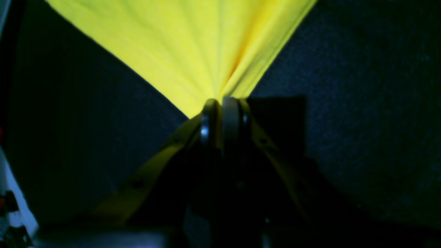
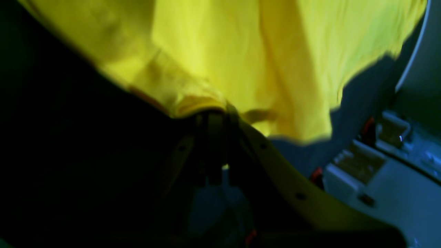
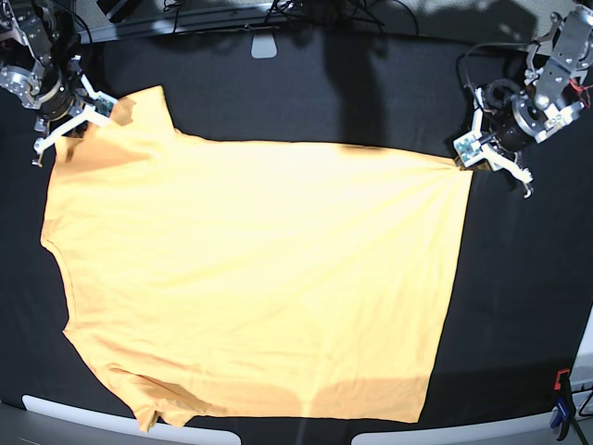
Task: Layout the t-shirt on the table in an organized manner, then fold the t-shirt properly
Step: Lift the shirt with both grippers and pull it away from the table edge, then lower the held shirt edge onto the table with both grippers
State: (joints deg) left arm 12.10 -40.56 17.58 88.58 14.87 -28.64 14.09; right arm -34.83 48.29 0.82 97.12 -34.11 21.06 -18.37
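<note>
The t-shirt (image 3: 259,278) sprawls across the black table (image 3: 528,306), my left gripper (image 1: 222,103) and right gripper (image 2: 215,113) each clamped on a far corner, nothing blocking.

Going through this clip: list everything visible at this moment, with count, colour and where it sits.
t-shirt: one, light orange-yellow, spread across the middle of the table, stretched between the two arms.
table: one, covered in black cloth, filling almost the whole base view.
light grey edge pieces: two stretches visible, along the bottom border of the base view.
cables: several, dark, along the top edge of the base view.
clamp: one, dark with an orange tip, bottom right corner of the base view.
right gripper: one, jaws shut on the shirt's top left corner.
left gripper: one, jaws shut on the shirt's top right corner.
</note>
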